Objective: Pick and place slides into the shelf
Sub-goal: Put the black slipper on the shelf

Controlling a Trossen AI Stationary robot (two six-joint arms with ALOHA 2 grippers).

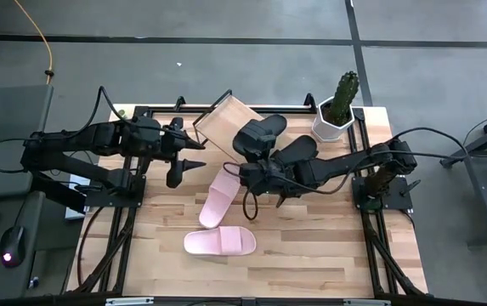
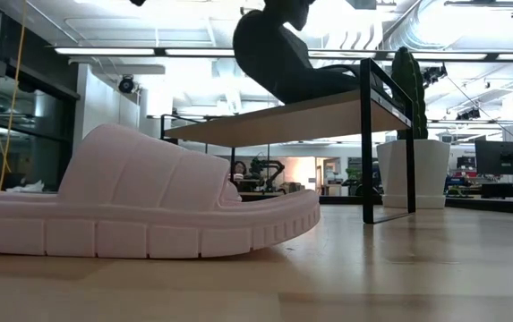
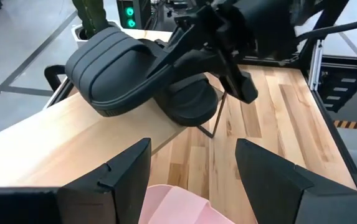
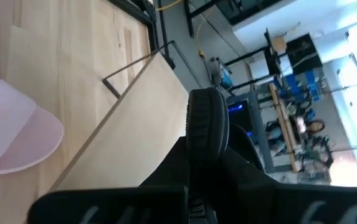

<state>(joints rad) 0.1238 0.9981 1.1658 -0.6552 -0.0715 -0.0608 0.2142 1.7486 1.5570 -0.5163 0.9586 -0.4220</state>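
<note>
Right gripper (image 1: 256, 174) pinches a black slide (image 1: 287, 155) at the shelf (image 1: 226, 123) edge, beside 1 black slide (image 1: 258, 136) already on the board. Left gripper (image 1: 194, 153) hovers spread near the shelf's left; 2 pink slides (image 1: 218, 242) wait on the table (image 1: 328, 246).

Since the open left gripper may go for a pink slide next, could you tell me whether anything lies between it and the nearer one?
Nothing visible does. The left gripper hovers open above bare table, just off the nearer light pink slide sandal. The right gripper, holding a matte black slide sandal at the slanted wooden shelf, is beside that path.
</note>
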